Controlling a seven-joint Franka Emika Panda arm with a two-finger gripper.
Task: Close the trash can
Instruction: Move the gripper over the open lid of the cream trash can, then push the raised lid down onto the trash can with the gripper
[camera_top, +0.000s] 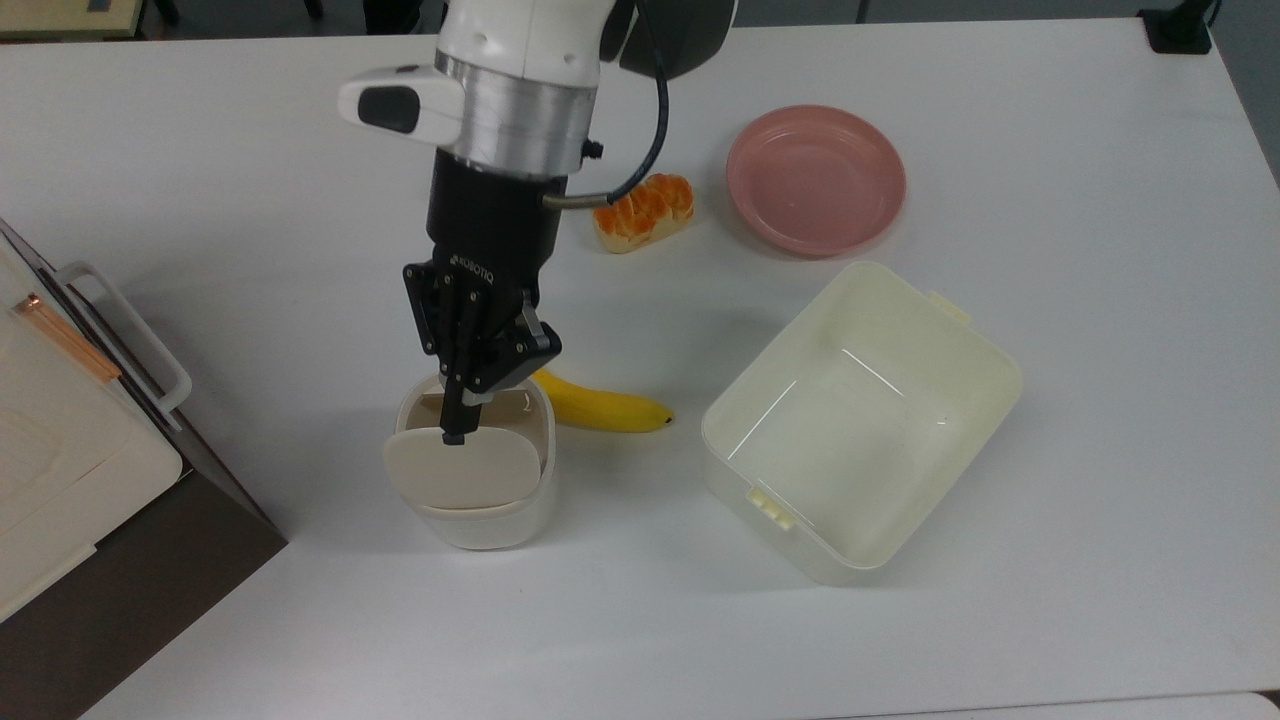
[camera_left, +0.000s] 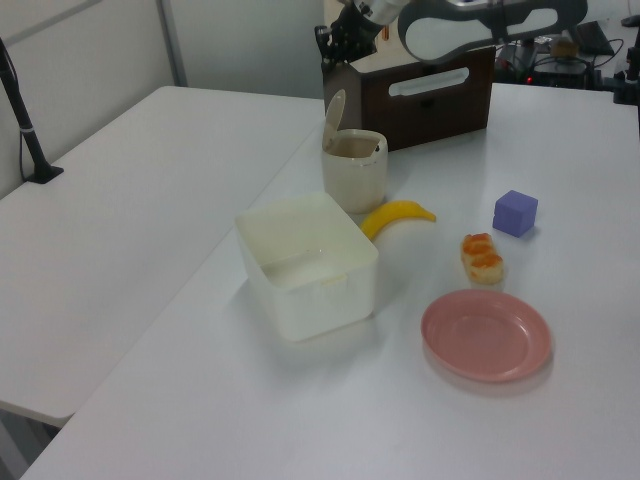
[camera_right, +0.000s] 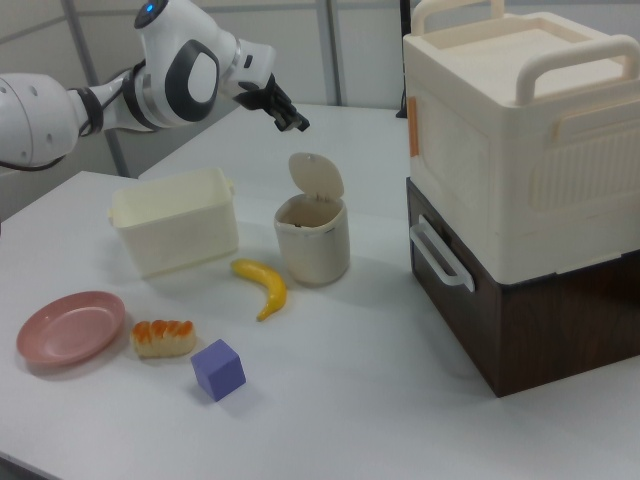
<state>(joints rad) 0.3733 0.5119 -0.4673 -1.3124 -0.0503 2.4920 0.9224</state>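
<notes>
**Gripper high above the open trash can, lid upright**

The gripper (camera_top: 455, 425) hangs over the trash can (camera_top: 480, 500) with its fingers clenched together into 1 narrow tip and holding nothing. In the top view that tip overlaps the near edge of the lid (camera_top: 462, 465). The right view puts the gripper (camera_right: 297, 124) well above the lid (camera_right: 316, 176) and apart from it, so no contact yet. Judgement: pressed-together fingers make a good pusher, which suits tipping a hinged lid down rather than gripping it.

The trash can (camera_right: 314, 240) stands on the white table (camera_top: 1050, 420) beside the stacked storage box (camera_right: 520, 160). Its lid stands nearly upright on the hinge and the mouth is open. The task is therefore not yet done.

The banana (camera_top: 600, 405) lies just beside the can, on the top view's right. Further that way sits the pale tub (camera_top: 860, 420), lidless and not the target. The pink plate (camera_top: 815, 180) and the orange pastry (camera_top: 640, 212) lie close together towards the table's far edge. The purple block (camera_right: 218, 369) shows near the front in the right view.

Judgement: the next move calls for a descent behind the lid, then a push towards the opening. A push off-centre could tip the light can or shove it into the banana.
</notes>
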